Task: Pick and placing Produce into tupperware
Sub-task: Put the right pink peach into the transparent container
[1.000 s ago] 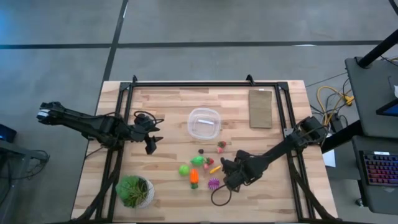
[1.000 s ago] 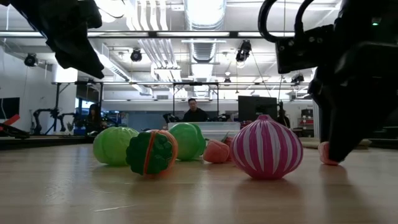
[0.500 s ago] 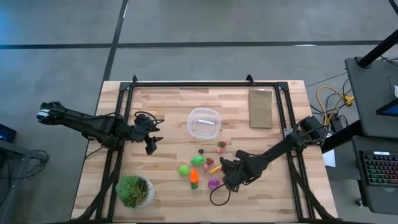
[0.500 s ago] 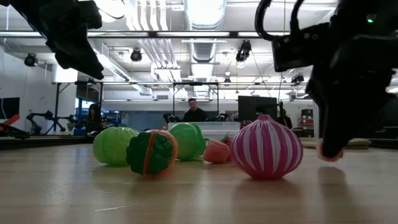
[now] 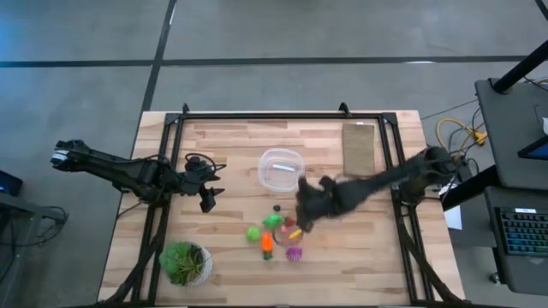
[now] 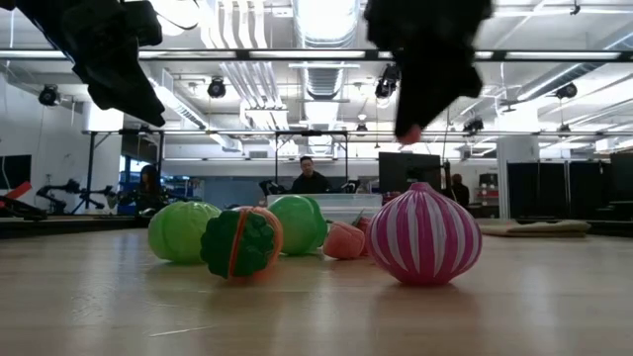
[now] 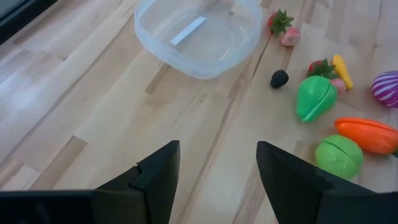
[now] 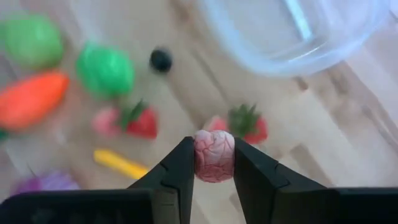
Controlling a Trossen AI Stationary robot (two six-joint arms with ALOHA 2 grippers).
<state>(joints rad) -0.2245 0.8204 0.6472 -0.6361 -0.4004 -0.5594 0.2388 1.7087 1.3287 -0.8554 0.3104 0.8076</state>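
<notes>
A small pink, knobbly piece of produce (image 8: 214,155) sits clamped between the two dark fingers of the right pincer (image 8: 213,163), raised off the table (image 5: 231,145) just beside the near rim of the clear tupperware (image 5: 281,168), which stands empty. The piece is roundish, with no clear long axis or pointing end. Below it lie a strawberry (image 8: 249,126), a second red piece with green leaves (image 8: 134,120), a yellow stick (image 8: 120,163), a dark berry (image 8: 160,59), two green pieces (image 8: 104,70), an orange carrot (image 8: 32,98) and a purple striped piece (image 6: 423,235). The left pincer (image 7: 217,165) hangs with its fingers apart over bare wood at the table's left, well apart from the produce, near a potted plant (image 5: 185,262). A brown board (image 5: 360,149) lies at the far right.
</notes>
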